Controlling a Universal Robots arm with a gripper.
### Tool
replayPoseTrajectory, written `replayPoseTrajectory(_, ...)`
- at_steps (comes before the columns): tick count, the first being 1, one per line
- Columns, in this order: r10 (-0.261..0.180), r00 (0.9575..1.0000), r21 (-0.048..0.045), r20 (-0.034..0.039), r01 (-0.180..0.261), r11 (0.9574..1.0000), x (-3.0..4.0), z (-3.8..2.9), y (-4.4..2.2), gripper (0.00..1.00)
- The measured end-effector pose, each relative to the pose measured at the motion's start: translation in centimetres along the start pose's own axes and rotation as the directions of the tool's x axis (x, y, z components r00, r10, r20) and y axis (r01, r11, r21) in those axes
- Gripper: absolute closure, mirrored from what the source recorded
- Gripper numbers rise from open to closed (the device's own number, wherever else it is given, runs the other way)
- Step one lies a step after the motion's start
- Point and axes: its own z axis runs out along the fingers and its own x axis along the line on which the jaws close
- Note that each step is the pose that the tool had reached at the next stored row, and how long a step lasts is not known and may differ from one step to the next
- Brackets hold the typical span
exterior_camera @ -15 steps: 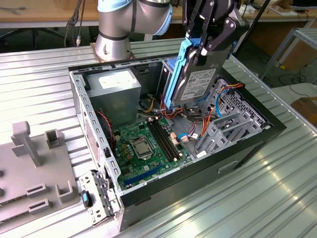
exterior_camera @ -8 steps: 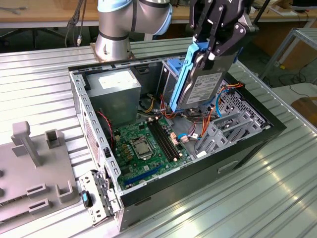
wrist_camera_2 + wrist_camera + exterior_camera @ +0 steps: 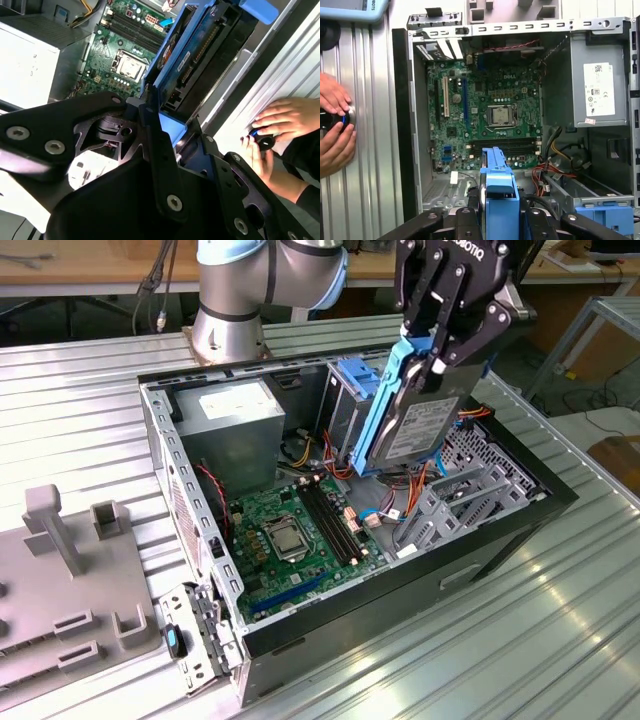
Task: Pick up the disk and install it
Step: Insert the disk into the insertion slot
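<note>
the black open computer case [image 3: 556,492] is lying on its side, its rim framing free room between the tall metal drive cage [image 3: 345,405] and a grey perforated panel [image 3: 468,452]. it is resting on a ribbed silver metal table [image 3: 560,630]. in the exterior view's upper right, the black gripper [image 3: 428,362] is clamping the blue-railed silver-grey disk [image 3: 418,430], which is hanging tilted just below it, above the case and beside the cage.
</note>
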Motion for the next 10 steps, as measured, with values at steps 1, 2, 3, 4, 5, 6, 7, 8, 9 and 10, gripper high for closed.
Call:
replayPoseTrajectory(1,0.000,1.0000,-0.0001,-0.0002,0.000,1.0000,0.01,0.01,-0.29,0.63)
replayPoseTrajectory(2,0.000,1.0000,0.0000,-0.0002,0.000,1.0000,0.02,0.03,-0.68,0.63)
replayPoseTrajectory(3,0.000,1.0000,-0.0001,-0.0003,0.000,1.0000,0.02,0.05,-1.06,0.63)
replayPoseTrajectory(4,0.000,1.0000,0.0000,-0.0002,0.000,1.0000,0.04,0.07,-1.49,0.63)
replayPoseTrajectory(5,0.000,1.0000,-0.0001,-0.0004,0.000,1.0000,0.08,0.08,-1.96,0.63)
replayPoseTrajectory(6,0.000,1.0000,-0.0001,-0.0003,0.000,1.0000,0.15,0.11,-2.33,0.63)
replayPoseTrajectory(7,0.000,1.0000,-0.0001,-0.0003,0.000,1.0000,0.33,0.15,-2.87,0.63)
replayPoseTrajectory(8,0.000,1.0000,-0.0001,-0.0002,0.000,1.0000,0.51,0.19,-3.30,0.63)
replayPoseTrajectory(9,0.000,1.0000,-0.0001,-0.0001,0.000,1.0000,0.63,0.21,-3.58,0.63)
replayPoseTrajectory(10,0.000,1.0000,0.0000,-0.0001,0.000,1.0000,0.76,0.25,-3.87,0.63)
